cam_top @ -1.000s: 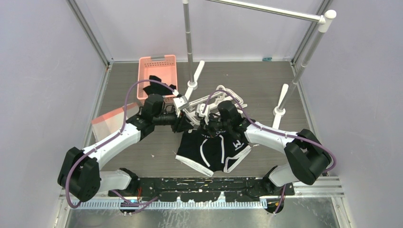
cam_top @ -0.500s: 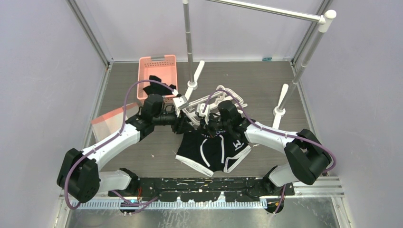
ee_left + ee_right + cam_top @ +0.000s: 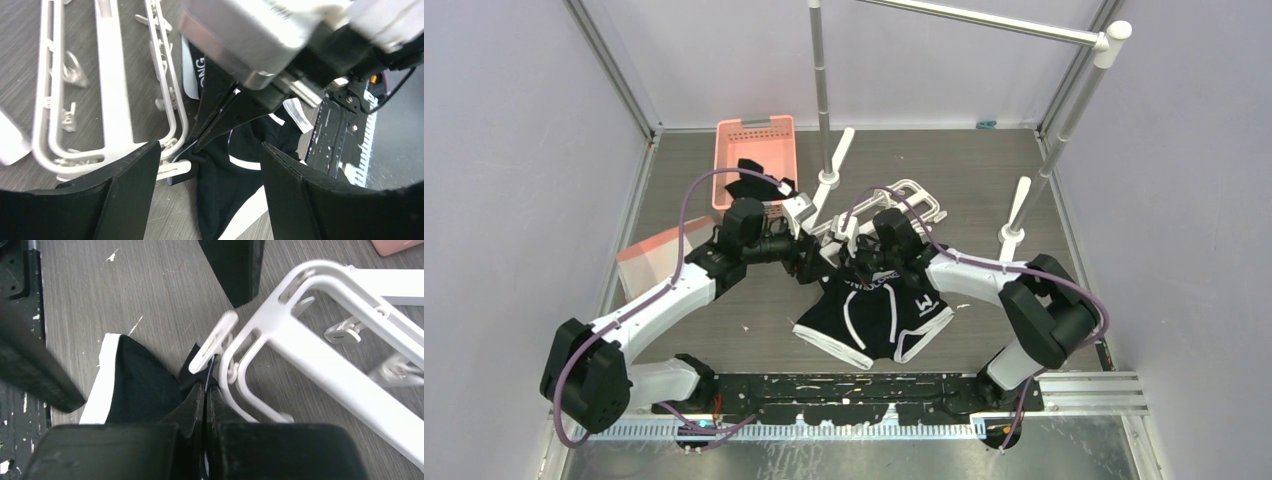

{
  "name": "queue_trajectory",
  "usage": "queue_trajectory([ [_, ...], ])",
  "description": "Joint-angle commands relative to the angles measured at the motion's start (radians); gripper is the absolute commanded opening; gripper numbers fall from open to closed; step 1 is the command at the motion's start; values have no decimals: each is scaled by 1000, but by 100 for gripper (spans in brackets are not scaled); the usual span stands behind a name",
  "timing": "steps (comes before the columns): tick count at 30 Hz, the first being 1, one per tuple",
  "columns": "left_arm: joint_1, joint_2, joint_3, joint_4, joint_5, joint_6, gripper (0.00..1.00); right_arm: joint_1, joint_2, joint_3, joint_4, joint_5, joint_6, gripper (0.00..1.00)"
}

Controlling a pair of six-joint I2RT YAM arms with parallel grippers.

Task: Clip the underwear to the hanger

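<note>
Left end effector (image 3: 210, 150) gapes wide and empty, straddling a clip (image 3: 215, 342) at the hanger (image 3: 325, 370) corner. Right end effector (image 3: 205, 390) is closed, pinching the underwear (image 3: 879, 315) beside that clip. Bare counter (image 3: 744, 320) lies to the left.

Your bench (image 3: 984, 180): 1, grey wood-grain top. Your walls (image 3: 514, 150): 3, pale lilac, plain, evenly lit. Grey metal rail stand (image 3: 821, 90): 1, white feet, at your far side. Pink basket (image 3: 754, 150): 1, far left. Pink panel (image 3: 652, 255): 1, at the bench's left edge.

Glossy plastic hanger (image 3: 325, 367), matt cloth underwear (image 3: 142, 385)
</note>
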Motion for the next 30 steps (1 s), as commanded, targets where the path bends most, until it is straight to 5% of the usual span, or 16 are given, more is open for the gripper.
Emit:
queue_trajectory([
  [1,-5,-76,6,23,-172,-112,78,-7,44,88,73,-12,30,5],
  [11,-3,-231,-19,-76,-456,-208,94,-8,91,159,-36,49,21,38],
  [19,0,-244,66,-306,-598,-280,97,-19,-69,95,-80,268,42,43],
  [30,10,-216,160,-537,-577,-317,98,-89,-266,22,-78,617,206,58],
])
